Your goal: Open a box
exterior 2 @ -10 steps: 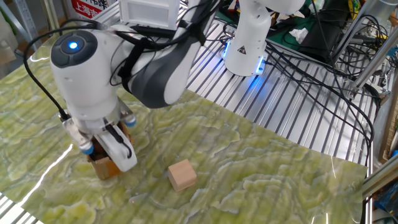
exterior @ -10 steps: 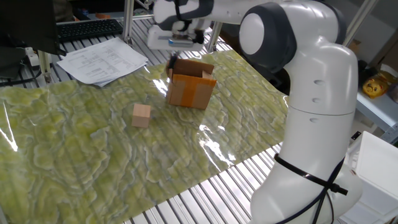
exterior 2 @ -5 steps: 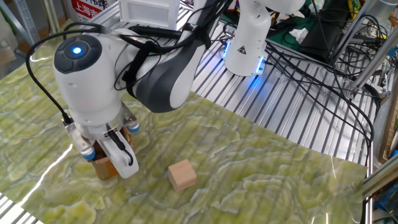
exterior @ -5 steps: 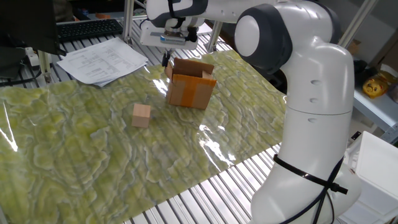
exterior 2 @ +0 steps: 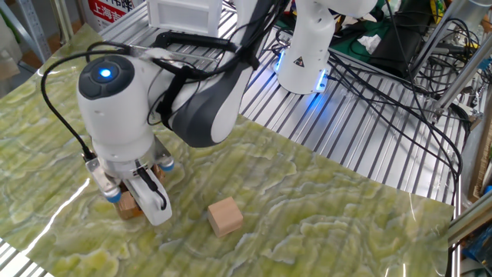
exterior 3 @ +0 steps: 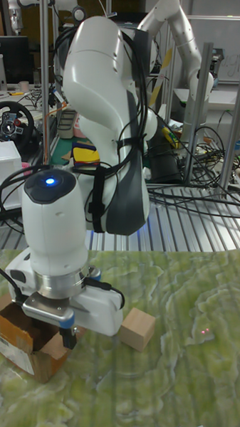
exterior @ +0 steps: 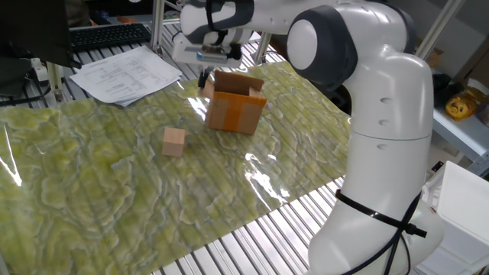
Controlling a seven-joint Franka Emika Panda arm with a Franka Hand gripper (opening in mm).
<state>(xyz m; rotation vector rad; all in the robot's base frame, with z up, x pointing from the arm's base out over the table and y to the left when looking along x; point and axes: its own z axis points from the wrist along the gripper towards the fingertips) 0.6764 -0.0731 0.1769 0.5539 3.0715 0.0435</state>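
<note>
The box (exterior: pixel 235 109) is a brown carton with an orange tape band, standing on the green mat with its rear flap (exterior: pixel 238 80) raised. My gripper (exterior: pixel 203 76) hangs at the box's far left corner, fingertips down beside the small left flap. In the tall fixed view the gripper (exterior 3: pixel 67 335) sits over the open box (exterior 3: pixel 19 342), one dark finger touching a flap edge. The fingers are shut. In the other fixed view the arm covers nearly all of the box (exterior 2: pixel 129 208).
A plain wooden cube (exterior: pixel 174 141) lies on the mat left of the box, also seen as the cube (exterior 2: pixel 225 216) and the cube (exterior 3: pixel 137 329). Papers (exterior: pixel 126 74) and a keyboard (exterior: pixel 111 34) lie at the back. The robot base (exterior: pixel 378 198) stands at right.
The hand has barely moved, still at the box's left corner. The box and the cube stay where they were.
</note>
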